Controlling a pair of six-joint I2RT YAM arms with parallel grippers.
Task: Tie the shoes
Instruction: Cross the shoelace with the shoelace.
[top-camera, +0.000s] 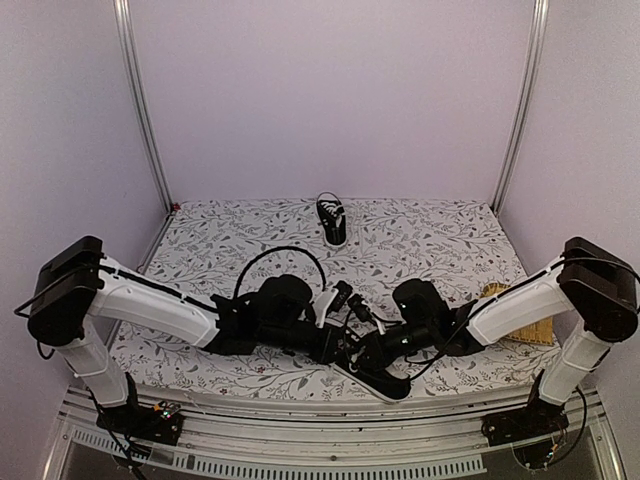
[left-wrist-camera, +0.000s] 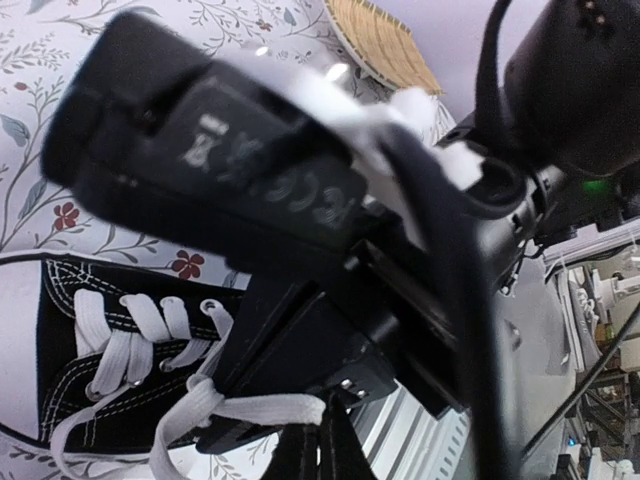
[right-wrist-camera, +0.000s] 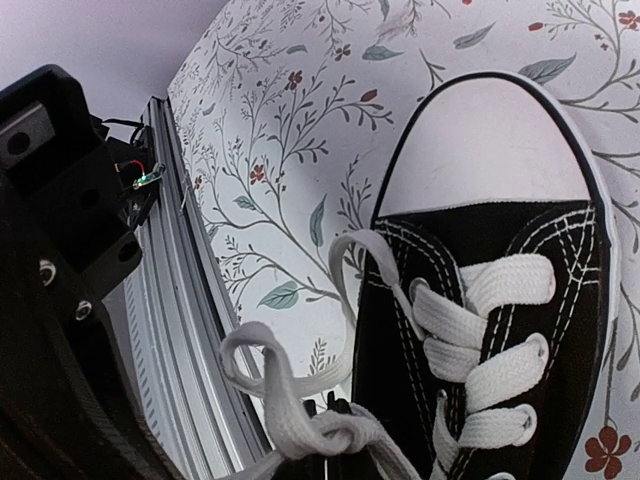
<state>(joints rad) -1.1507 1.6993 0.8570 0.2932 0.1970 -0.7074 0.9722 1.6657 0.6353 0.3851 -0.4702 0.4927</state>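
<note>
The near shoe (top-camera: 385, 382) is set at the near edge of the table (top-camera: 440, 240), the far shoe (top-camera: 332, 221) at far centre. The near shoe's white laces (right-wrist-camera: 296, 415) are pinched by the closed left gripper (top-camera: 340, 346) and closed right gripper (top-camera: 373, 352).

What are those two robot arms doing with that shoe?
They are trying to tie it. The left arm and right arm meet over a black sneaker at the near edge of the table. Both have their jaws shut by its white laces, and the right one looks to be pinching a bunch of lace. There is no bow yet. The other sneaker sits at the far side.
</note>
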